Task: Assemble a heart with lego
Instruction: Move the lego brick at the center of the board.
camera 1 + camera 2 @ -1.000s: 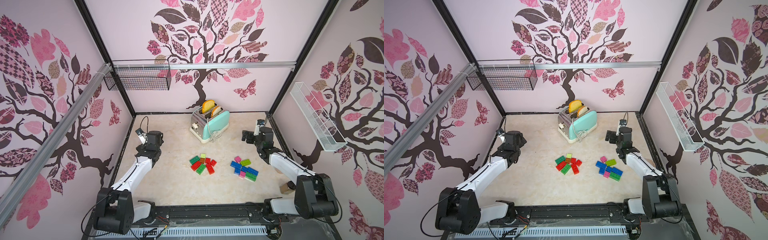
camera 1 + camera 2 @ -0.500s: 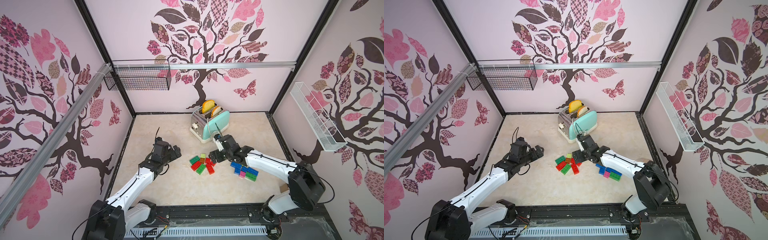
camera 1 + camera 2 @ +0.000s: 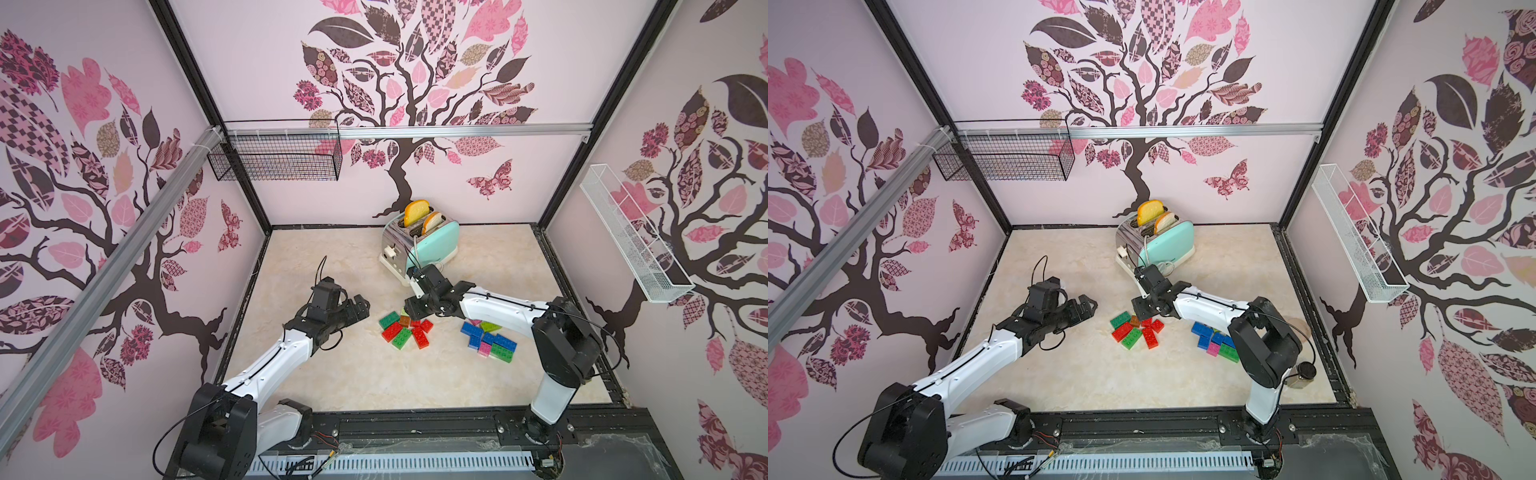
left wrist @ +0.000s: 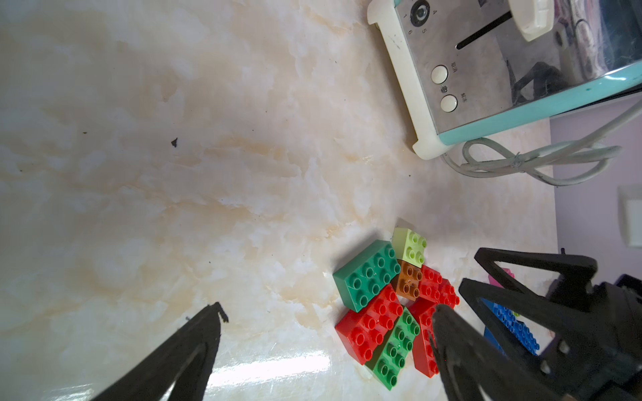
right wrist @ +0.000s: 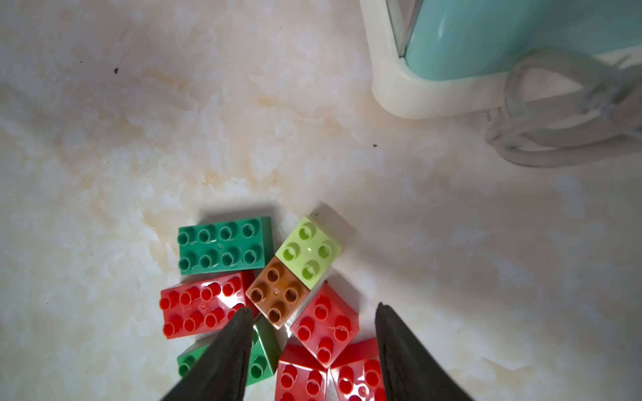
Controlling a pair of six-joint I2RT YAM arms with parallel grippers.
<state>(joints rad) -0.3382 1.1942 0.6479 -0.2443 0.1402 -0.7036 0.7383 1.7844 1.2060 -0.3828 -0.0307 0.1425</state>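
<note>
While the right gripper [image 5: 311,307] straddles a small red lego brick [image 5: 324,323] before the toaster [image 3: 432,245], its jaws stand partly apart. The left gripper [image 3: 362,308] gapes wide, farther from the toaster.

Bright, even light across my feeds; sharp overhead, softer at the wrists.
In both top views I saw diffuse light and only faint shadows on the desk [image 3: 332,382], though the wide lens splayed the walls [image 3: 83,208] at the edges. My left wrist view caught a white glare streak on the desk between the left fingers [image 4: 180,354]. In my right wrist view the right fingers [image 5: 215,364] sat blurred, the toaster [image 5: 486,41] and cord [image 5: 556,139] went soft, and a red brick [image 5: 201,305] flashed highlights.
</note>
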